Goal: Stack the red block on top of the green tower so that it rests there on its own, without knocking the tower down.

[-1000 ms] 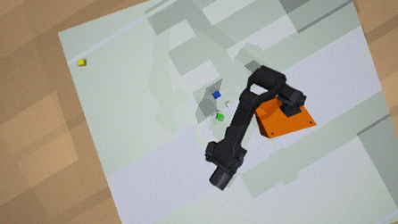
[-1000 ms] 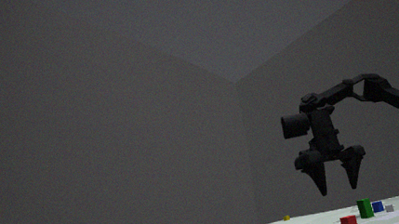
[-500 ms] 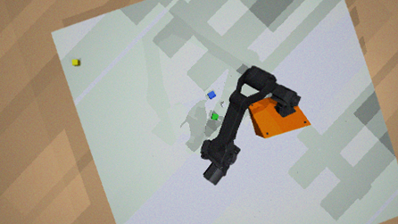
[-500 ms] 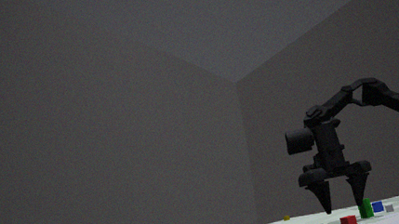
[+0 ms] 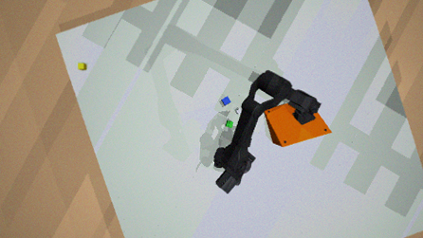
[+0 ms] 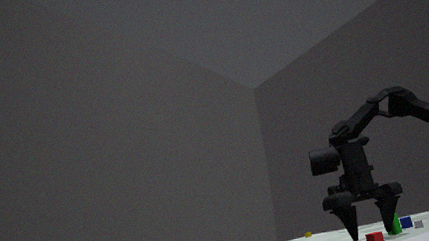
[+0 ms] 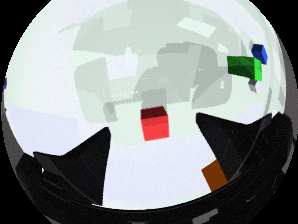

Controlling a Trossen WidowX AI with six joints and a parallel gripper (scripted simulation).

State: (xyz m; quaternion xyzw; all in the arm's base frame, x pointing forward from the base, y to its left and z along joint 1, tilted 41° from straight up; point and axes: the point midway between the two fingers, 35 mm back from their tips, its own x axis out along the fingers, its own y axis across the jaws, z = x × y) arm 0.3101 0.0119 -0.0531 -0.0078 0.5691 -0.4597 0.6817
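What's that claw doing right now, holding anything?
Gripper: open wide, holding nothing; the red block sits on the table below, between the jaws.

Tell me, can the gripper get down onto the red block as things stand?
Probably yes. The gripper hangs open just above the red block, which lies centred between the fingers in the wrist view; the green tower stands off to one side.

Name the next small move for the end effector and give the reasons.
Probably a straight descent until the fingers straddle the red block, then close. The end effector is wide open and holds nothing; the wrist view shows the block centred between the fingers, on the table below their tips. The green tower stands off to one side, so a vertical drop should miss it.
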